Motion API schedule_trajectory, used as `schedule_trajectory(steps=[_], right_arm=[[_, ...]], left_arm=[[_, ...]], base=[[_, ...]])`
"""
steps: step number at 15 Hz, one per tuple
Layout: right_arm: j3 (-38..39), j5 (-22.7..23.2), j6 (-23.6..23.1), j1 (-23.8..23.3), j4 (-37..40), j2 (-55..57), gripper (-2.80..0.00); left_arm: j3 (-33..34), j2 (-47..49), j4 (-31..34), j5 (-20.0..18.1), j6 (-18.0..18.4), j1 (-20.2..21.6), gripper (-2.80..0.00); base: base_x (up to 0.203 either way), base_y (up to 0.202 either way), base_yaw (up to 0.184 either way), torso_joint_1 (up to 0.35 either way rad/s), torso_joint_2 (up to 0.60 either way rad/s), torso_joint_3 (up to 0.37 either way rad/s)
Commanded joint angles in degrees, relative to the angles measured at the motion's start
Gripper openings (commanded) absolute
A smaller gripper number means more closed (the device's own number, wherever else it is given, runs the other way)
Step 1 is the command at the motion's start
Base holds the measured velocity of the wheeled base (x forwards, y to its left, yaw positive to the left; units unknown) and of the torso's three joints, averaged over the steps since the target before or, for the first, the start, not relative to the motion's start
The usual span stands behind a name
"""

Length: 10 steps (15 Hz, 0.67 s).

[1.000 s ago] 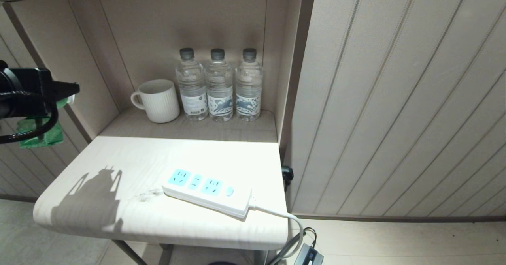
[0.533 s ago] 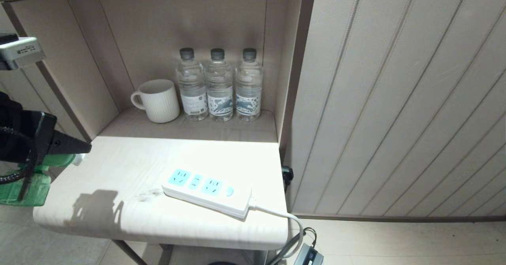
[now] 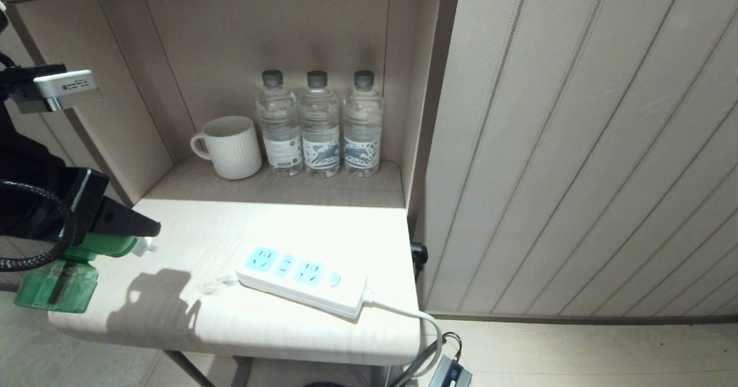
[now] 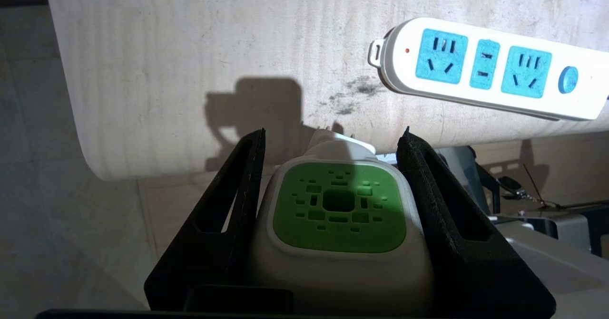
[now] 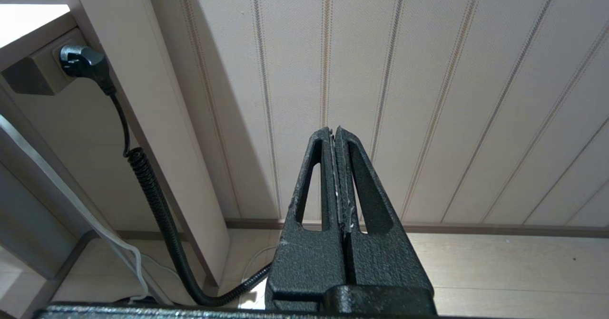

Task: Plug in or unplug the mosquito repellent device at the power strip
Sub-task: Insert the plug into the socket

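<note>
My left gripper (image 3: 138, 234) is at the table's left edge, shut on the white head of the mosquito repellent device (image 3: 55, 286), whose green bottle hangs below the fingers. In the left wrist view the device (image 4: 338, 207) shows its green face between the two black fingers of the left gripper (image 4: 333, 131), with its white plug end pointing at the tabletop. The power strip (image 3: 302, 280) lies flat near the table's front right. Its light-blue sockets are empty in the left wrist view of the strip (image 4: 485, 67). The right gripper (image 5: 334, 131) is parked facing the panelled wall, shut on nothing.
A white mug (image 3: 230, 146) and three clear water bottles (image 3: 319, 124) stand in the alcove behind the table (image 3: 230, 225). The strip's white cord (image 3: 426, 323) drops off the right edge. A black plug and coiled cable (image 5: 83, 62) hang at the table's side.
My left gripper has come down and to the right with the device, from beside the alcove wall to the table's left edge. The right arm has stayed still.
</note>
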Motion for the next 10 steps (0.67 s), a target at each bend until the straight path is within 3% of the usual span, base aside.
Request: schedule_trajectory(steps=[1, 10], right_arm=[[0.0, 0.0, 0.0, 0.0, -0.1, 0.0, -2.8], [0.0, 0.0, -0.1, 0.0, -0.1, 0.0, -2.8]], left_arm=[[-0.1, 0.4, 0.2, 0.1, -0.1, -0.1, -2.8], [-0.3, 0.9, -0.6, -0.1, -0.8, -0.1, -2.8]], base=[[0.0, 0.0, 0.0, 0.0, 0.0, 0.0], [0.0, 0.0, 0.0, 0.005, -0.01, -0.007]])
